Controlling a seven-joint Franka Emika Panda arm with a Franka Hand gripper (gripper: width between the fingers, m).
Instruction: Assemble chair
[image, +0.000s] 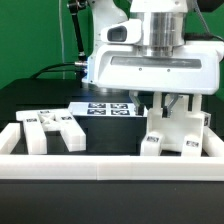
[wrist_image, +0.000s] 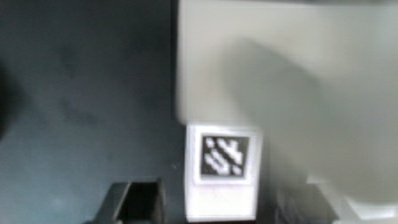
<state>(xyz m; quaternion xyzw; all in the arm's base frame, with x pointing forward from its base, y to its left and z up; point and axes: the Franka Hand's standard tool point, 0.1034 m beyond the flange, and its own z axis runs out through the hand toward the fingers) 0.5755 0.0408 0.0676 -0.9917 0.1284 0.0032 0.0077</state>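
Note:
In the exterior view my gripper (image: 175, 103) reaches down onto the top of the partly built white chair (image: 176, 132), which stands upright at the exterior view's right, just behind the border wall. In the wrist view a narrow white tagged chair piece (wrist_image: 222, 165) sits between my dark fingers (wrist_image: 139, 203), and both jaws stand a little clear of its sides. My gripper (wrist_image: 222, 208) is closing on this piece. A large white slab (wrist_image: 294, 60) of the chair lies beyond it. Loose white tagged chair parts (image: 55, 130) lie at the exterior view's left.
The long white border wall (image: 110, 166) runs across the front, close to the chair and the loose parts. The marker board (image: 110, 108) lies flat behind them in the middle. The table top (image: 110, 135) is black.

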